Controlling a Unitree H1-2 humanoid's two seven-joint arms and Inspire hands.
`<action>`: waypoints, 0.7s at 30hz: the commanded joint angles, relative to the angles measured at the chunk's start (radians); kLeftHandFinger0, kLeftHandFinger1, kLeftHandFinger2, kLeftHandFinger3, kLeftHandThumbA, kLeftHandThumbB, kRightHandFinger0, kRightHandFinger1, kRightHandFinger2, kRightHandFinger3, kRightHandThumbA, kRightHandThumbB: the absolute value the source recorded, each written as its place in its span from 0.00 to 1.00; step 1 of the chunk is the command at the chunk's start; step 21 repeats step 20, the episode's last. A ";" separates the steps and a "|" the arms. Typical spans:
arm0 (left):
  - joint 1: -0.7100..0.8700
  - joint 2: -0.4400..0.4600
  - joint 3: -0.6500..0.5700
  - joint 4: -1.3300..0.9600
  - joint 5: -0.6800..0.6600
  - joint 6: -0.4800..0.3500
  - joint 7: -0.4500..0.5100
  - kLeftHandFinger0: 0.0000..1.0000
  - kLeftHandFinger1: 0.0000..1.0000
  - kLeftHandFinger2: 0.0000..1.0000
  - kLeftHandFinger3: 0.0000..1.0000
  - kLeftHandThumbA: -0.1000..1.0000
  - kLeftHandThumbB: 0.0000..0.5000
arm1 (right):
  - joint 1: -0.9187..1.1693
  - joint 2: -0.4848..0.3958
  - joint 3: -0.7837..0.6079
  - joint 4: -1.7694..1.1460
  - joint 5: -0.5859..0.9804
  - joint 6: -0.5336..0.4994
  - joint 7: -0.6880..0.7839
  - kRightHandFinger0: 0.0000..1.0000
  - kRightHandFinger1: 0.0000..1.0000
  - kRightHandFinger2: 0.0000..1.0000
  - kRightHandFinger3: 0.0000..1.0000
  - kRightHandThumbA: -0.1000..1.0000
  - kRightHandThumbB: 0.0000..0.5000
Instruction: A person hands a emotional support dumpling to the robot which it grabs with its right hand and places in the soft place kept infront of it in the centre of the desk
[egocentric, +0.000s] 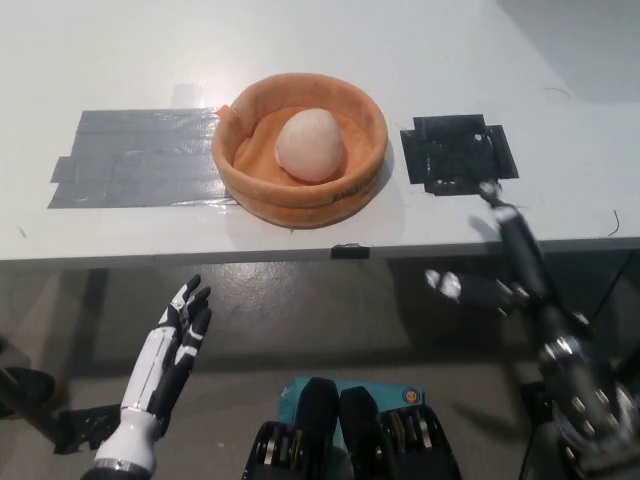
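The pale pink dumpling lies inside the orange soft round bed at the middle of the white desk. My black right hand is low at the right, over the desk's front edge and well away from the bed; it is open, fingers spread, holding nothing. My white left hand rests at the lower left beneath the desk edge, open with fingers apart.
A grey tape patch covers the desk left of the bed. A black tape patch lies to its right. The desk's front edge runs across the middle of the view, with floor below.
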 joint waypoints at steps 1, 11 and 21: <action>-0.059 0.021 0.021 -0.024 -0.005 -0.039 0.001 1.00 1.00 1.00 1.00 0.90 0.04 | 0.073 0.009 -0.100 -0.113 0.079 -0.172 -0.044 1.00 1.00 1.00 1.00 0.91 0.26; -0.046 0.019 0.021 -0.048 0.003 -0.027 0.001 1.00 1.00 1.00 1.00 0.89 0.05 | 0.054 0.053 -0.084 0.176 0.077 -0.210 0.027 1.00 1.00 1.00 1.00 0.85 0.26; -0.033 0.029 0.014 -0.056 0.005 -0.023 -0.011 1.00 1.00 1.00 1.00 0.90 0.03 | 0.085 0.061 -0.078 0.209 0.090 -0.244 0.060 1.00 1.00 1.00 1.00 0.85 0.25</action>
